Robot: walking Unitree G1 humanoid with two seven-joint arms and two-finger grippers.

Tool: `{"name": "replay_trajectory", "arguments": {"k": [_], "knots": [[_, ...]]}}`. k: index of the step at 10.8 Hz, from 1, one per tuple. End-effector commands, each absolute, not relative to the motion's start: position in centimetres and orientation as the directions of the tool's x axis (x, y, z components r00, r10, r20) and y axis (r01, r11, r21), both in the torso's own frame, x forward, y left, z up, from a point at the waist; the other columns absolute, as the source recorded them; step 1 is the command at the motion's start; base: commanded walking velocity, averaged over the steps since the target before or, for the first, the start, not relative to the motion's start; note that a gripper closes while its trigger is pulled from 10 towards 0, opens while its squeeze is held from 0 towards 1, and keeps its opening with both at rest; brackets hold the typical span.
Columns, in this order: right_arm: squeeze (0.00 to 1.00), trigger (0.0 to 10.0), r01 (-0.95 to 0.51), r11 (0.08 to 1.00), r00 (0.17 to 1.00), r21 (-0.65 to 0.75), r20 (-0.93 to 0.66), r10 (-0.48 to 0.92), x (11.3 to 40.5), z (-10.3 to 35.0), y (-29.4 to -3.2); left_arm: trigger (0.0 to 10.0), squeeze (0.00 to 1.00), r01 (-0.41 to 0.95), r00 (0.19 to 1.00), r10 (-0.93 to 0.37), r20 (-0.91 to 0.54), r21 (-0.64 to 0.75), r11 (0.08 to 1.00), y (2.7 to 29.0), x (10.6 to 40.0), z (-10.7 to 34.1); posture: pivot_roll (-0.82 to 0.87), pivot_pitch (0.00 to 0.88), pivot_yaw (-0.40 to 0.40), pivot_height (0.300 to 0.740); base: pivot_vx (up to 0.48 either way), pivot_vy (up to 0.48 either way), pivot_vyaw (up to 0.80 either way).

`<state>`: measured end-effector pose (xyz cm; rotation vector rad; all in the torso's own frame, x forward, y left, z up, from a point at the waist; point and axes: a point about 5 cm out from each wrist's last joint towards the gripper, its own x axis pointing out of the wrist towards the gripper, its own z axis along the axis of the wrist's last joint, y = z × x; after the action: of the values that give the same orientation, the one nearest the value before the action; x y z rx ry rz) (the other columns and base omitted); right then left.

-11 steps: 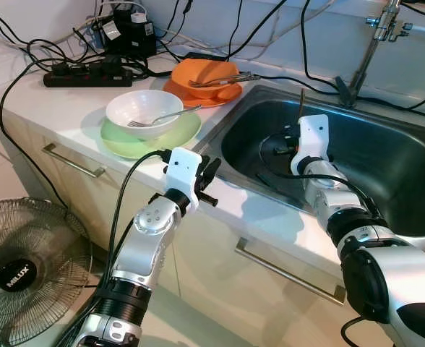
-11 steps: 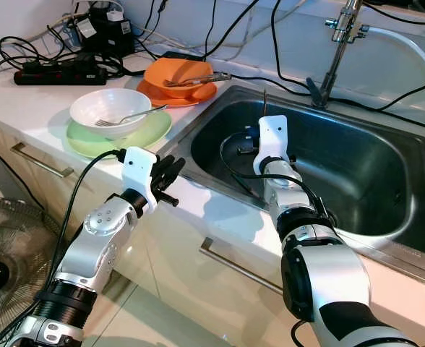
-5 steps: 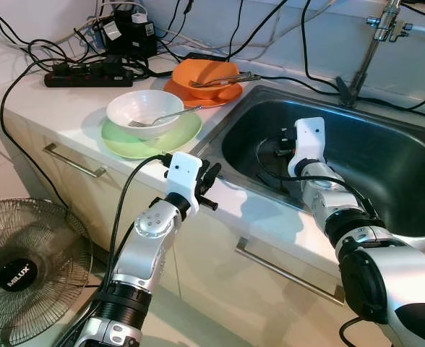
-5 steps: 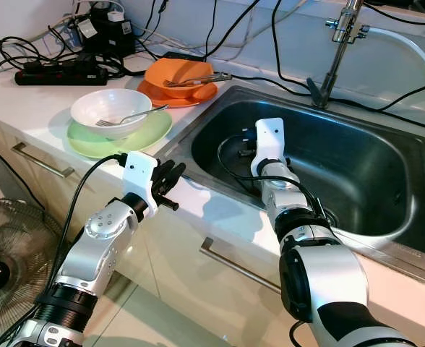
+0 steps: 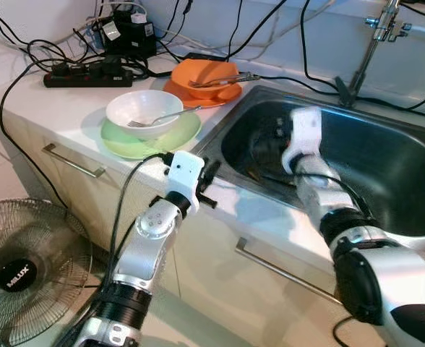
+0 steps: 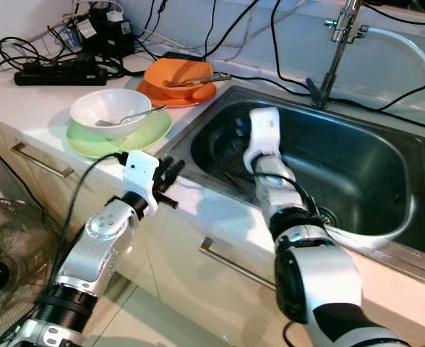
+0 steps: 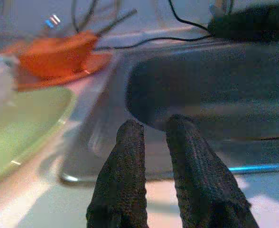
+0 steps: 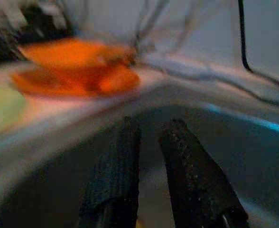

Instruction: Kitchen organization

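A white bowl [image 5: 144, 112] with a fork [image 5: 170, 115] in it sits on a green plate [image 5: 185, 131] on the counter. Behind it an orange bowl [image 5: 205, 72] holding utensils rests on an orange plate [image 5: 223, 94]. My left gripper [image 5: 209, 179] hovers at the counter's front edge, between the green plate and the steel sink [image 5: 386, 166]; its fingers [image 7: 130, 147] are slightly open and hold nothing. My right gripper [image 5: 276, 134], blurred, is inside the sink near its left wall, slightly open and pointing toward the orange dishes [image 8: 78, 71].
A faucet [image 5: 375, 43] stands behind the sink. A black power strip [image 5: 86, 72] and many cables lie along the back of the counter. Drawer handles [image 5: 71, 160] run below the counter edge. A floor fan [image 5: 24, 267] stands at the lower left.
My right gripper has swung left inside the sink, toward its left wall and the orange dishes. The left arm has barely moved.
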<state>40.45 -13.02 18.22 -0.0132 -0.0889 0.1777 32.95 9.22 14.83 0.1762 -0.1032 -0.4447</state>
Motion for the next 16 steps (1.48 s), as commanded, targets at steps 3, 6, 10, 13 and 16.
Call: {"name": "replay_trajectory", "arguments": {"k": [3,6,10,13,16], "knots": [[0.0,10.0,-0.22,0.974,0.949,0.046,0.239,0.203,39.8,19.5,-12.3,10.0,0.0,0.254,0.897,-0.382,0.22,0.45,0.856,9.2,34.2,19.4,0.18,0.008,-0.019,0.74,0.0,0.0,0.0],[0.0,10.0,-0.191,0.978,0.96,0.083,0.223,0.169,38.4,17.2,-12.4,10.0,0.91,0.149,0.934,-0.309,0.179,0.592,0.792,10.2,37.1,20.7,0.17,0.015,-0.007,0.74,0.0,0.0,0.0],[0.0,10.0,-0.174,0.98,0.967,0.102,0.206,0.15,37.6,16.4,-12.3,10.0,0.0,0.104,0.953,-0.271,0.134,0.696,0.71,10.8,39.5,20.9,0.15,0.016,0.003,0.74,0.0,0.0,0.0],[0.0,10.0,-0.177,0.978,0.967,0.113,0.206,0.152,37.4,16.5,-12.1,10.0,0.0,0.095,0.963,-0.246,0.109,0.717,0.691,11.2,40.5,21.3,0.15,0.016,0.001,0.74,0.0,0.0,0.0],[0.0,10.0,-0.183,0.976,0.966,0.118,0.205,0.157,37.0,16.5,-11.7,10.0,0.0,0.107,0.968,-0.237,0.083,0.719,0.687,11.2,41.1,21.5,0.14,0.026,0.009,0.74,0.0,0.0,0.0]]}}
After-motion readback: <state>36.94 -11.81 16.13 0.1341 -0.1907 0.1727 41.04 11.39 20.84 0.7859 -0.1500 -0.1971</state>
